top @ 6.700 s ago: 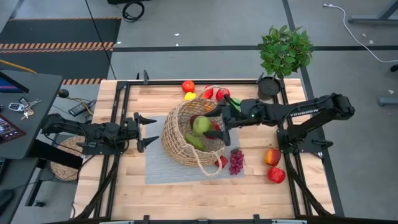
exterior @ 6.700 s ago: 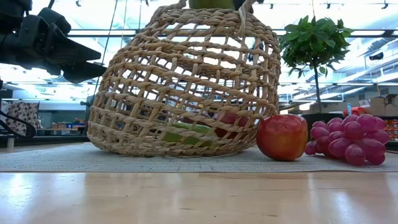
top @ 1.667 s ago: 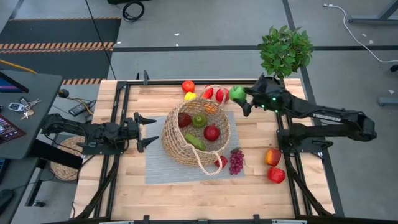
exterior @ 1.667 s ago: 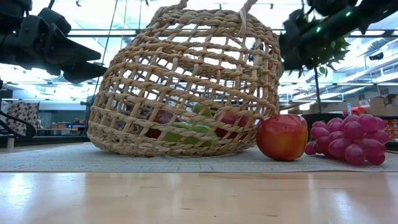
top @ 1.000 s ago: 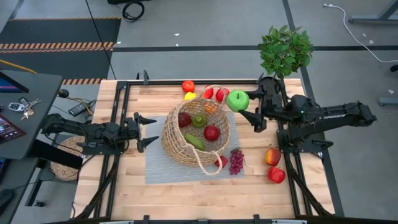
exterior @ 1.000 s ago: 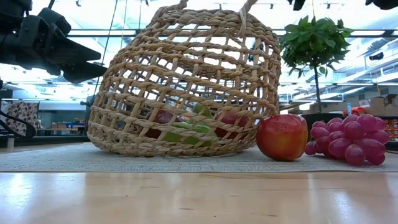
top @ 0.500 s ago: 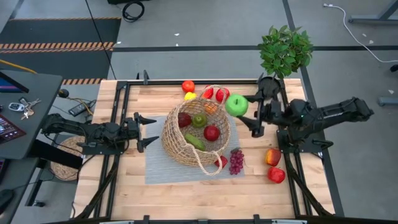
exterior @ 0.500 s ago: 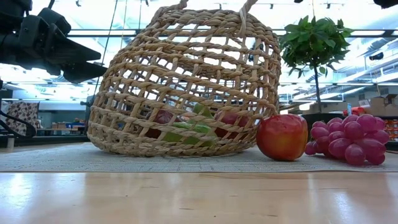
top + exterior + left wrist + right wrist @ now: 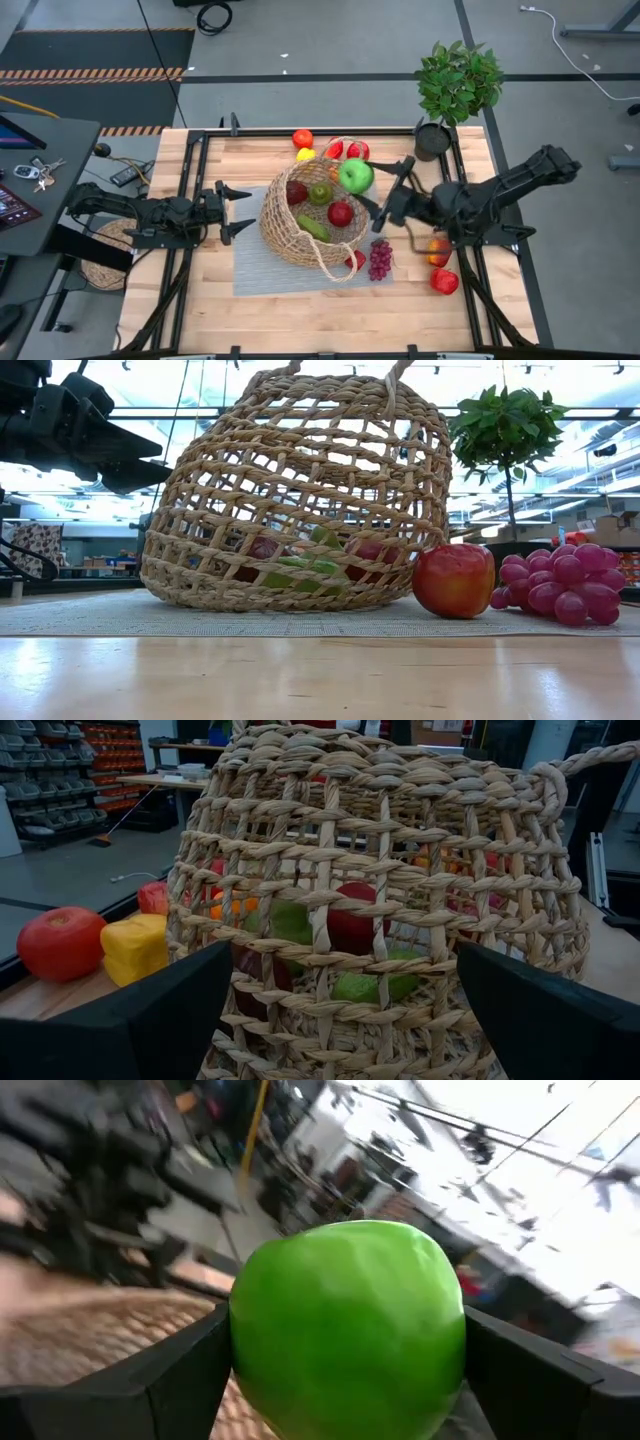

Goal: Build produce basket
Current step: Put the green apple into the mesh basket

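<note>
From my feed, the basket [image 9: 315, 215] is coarse tan wicker, openly woven and rough, with a twisted looped handle [image 9: 338, 266]. It sits on a grey mat [image 9: 255, 265] that looks like matt woven cloth, laid over a tabletop [image 9: 300, 315] of pale wood planks with a faint sheen. Beside the basket's rim, I see the green apple [image 9: 348, 1327] as smooth, glossy plastic between the right gripper [image 9: 372, 193]'s matt black fingers [image 9: 160, 1380]. The red apple [image 9: 454, 580] just beside the basket shines too, as do the translucent purple grapes [image 9: 558, 582] next to it. Left of the basket, the left gripper [image 9: 240, 205] is matt dark plastic or metal; I cannot tell which.
</note>
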